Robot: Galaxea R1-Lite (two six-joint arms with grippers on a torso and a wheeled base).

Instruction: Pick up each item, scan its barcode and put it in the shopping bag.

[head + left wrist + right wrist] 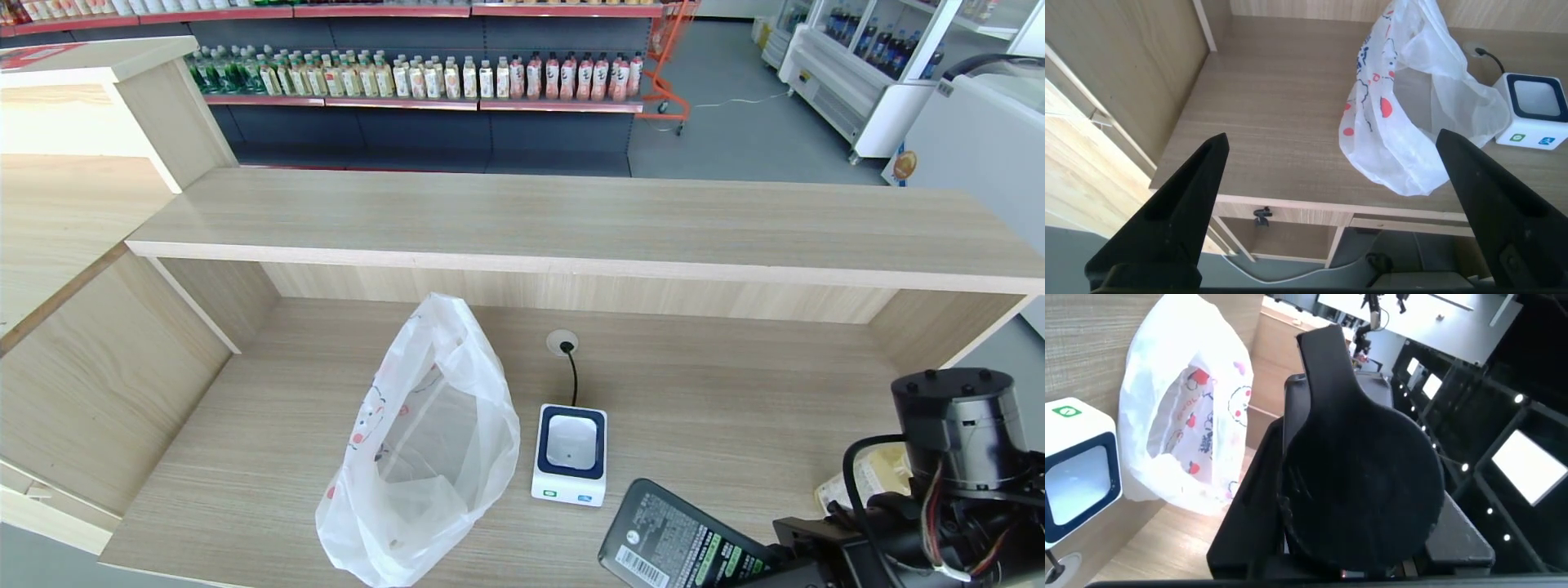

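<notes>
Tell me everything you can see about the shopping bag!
The shopping bag is thin, crinkly white plastic you can partly see through, printed with little red and dark cartoon pictures. It stands slumped on the wooden counter, pointed at the top, with its mouth gaping open. Nothing clearly shows inside. It sits close beside the white barcode scanner, on the robot's left of it.

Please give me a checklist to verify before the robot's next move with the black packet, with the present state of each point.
1. Black packet held in the right gripper: ok.
2. Barcode turned to the scanner: not ok; it faces up, and the packet is beside the scanner.
3. Shopping bag mouth open: ok.
4. Left gripper open and apart from the bag: ok.
5. Scan registered: cannot tell.
</notes>
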